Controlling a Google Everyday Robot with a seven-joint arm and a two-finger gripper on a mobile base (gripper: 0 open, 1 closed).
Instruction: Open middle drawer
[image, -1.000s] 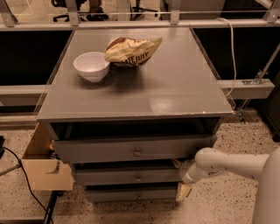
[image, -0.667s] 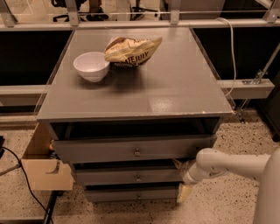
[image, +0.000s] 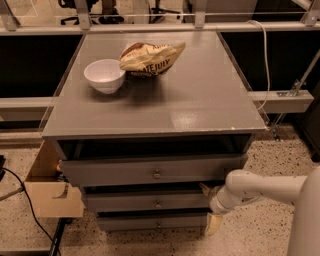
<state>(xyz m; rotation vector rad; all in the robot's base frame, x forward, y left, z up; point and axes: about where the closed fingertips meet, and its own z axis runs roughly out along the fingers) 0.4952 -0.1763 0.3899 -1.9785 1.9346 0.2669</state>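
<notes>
**Sitting at the right end of the middle drawer**

Looking from the near side, my gripper (image: 209, 206) is low at the right front corner of the grey cabinet (image: 200, 105), and my white arm (image: 260, 189) comes in from the right edge of the scene. My jaws stand apart. One pale fingertip (image: 204, 188) shows at the upper right corner of the middle drawer (image: 130, 202), and the other hangs lower, beside the right end of the lowest drawer (image: 130, 221). I cannot tell whether either tip touches wood.

The middle drawer is the second of three grey fronts stacked under the cabinet top. Its small round knob (image: 158, 204) is at the centre, well to the left of my gripper. Above it, the top drawer (image: 110, 172) stands out nearer than the other two, and the middle front lies in its shadow, set further back. The lowest front is set back about the same.

On the cabinet top, toward the far left, a white bowl (image: 105, 75) stands upright. A crumpled snack bag (image: 150, 58) lies just to its right, touching or nearly touching the rim. On the speckled floor (image: 260, 232), left of the cabinet, is an open cardboard box (image: 52, 197). A black cable (image: 27, 200) runs across the floor near the box.
</notes>
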